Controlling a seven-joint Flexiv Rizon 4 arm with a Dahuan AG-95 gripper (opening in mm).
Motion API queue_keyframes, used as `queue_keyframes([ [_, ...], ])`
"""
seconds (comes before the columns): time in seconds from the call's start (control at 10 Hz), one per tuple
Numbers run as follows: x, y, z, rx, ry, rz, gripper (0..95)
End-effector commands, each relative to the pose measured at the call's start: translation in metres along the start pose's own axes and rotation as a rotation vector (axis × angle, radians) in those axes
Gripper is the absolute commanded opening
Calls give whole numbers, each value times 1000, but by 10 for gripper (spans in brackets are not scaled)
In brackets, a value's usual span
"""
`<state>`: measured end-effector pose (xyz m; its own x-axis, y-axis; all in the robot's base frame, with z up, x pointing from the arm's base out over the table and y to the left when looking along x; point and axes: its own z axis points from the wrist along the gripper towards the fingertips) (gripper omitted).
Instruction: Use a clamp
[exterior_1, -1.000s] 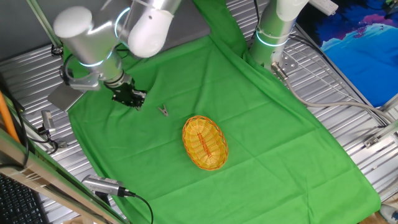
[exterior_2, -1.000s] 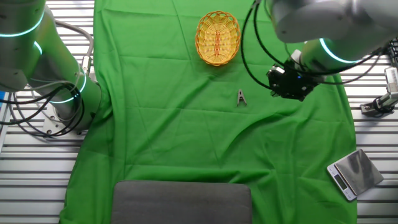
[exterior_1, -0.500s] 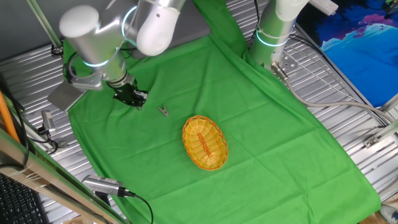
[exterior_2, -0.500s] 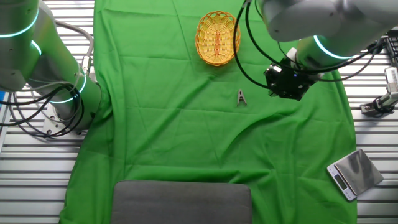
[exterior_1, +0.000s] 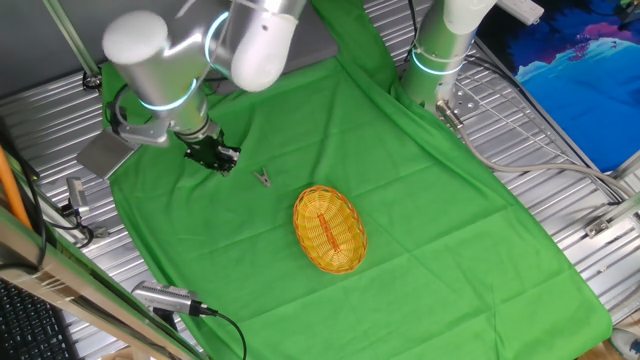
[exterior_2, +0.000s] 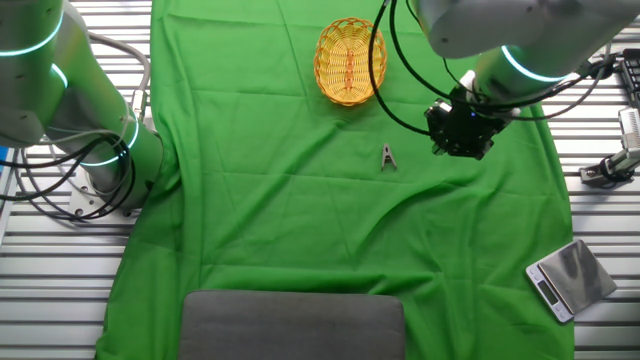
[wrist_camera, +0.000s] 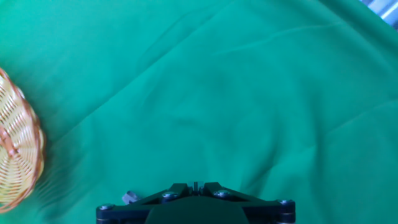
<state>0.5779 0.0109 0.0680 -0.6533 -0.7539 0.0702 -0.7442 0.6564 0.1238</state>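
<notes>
One fixed view, left to right: hand (exterior_1: 222, 162) sits low over the green cloth (exterior_1: 420, 220) on the tabletop (exterior_1: 560, 150), at about 10 o'clock from the wicker basket (exterior_1: 329, 229). The clamp (exterior_1: 263, 177) lies flat on the cloth just to the hand's 4 o'clock — near it, not touching. Basket is at the clamp's 4 o'clock, apart from it. A second arm's base (exterior_1: 437, 55) stands at the cloth's far edge, around 1 o'clock from the basket.

The other fixed view, left to right: second arm (exterior_2: 70, 100) at the cloth's left side; grey pad (exterior_2: 292, 325) at the bottom edge; basket (exterior_2: 350, 60) at top centre; clamp (exterior_2: 388, 157) at the basket's 5 o'clock, prongs spread in a V. Hand (exterior_2: 458, 130) is at the clamp's 2 o'clock with bare cloth between them. Small scale (exterior_2: 566, 280) sits partly on the cloth's edge at lower right.

Hand view: basket rim (wrist_camera: 18, 155) at 9 o'clock, cloth (wrist_camera: 236, 93) fills the rest, hand body (wrist_camera: 196, 200) at 6 o'clock. A small grey bit shows at its left edge — too small to identify.

Hand state: cannot tell whether the fingers are apart or together in any view. Nothing visibly gripped; clamp rests on the cloth.
</notes>
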Motion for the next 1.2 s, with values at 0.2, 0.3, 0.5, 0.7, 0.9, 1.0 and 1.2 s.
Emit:
queue_keyframes([
  [0.2,0,0,-1,-6,-4,-32,0],
  [0.3,0,0,-1,-2,-1,-7,0],
  [0.5,0,0,-1,12,17,-3,0],
  [0.7,0,0,-1,14,7,-16,0],
  [0.9,0,0,-1,15,-14,-37,0],
  [1.0,0,0,-1,18,-18,-45,0],
  [1.2,0,0,-1,18,-15,-62,0],
])
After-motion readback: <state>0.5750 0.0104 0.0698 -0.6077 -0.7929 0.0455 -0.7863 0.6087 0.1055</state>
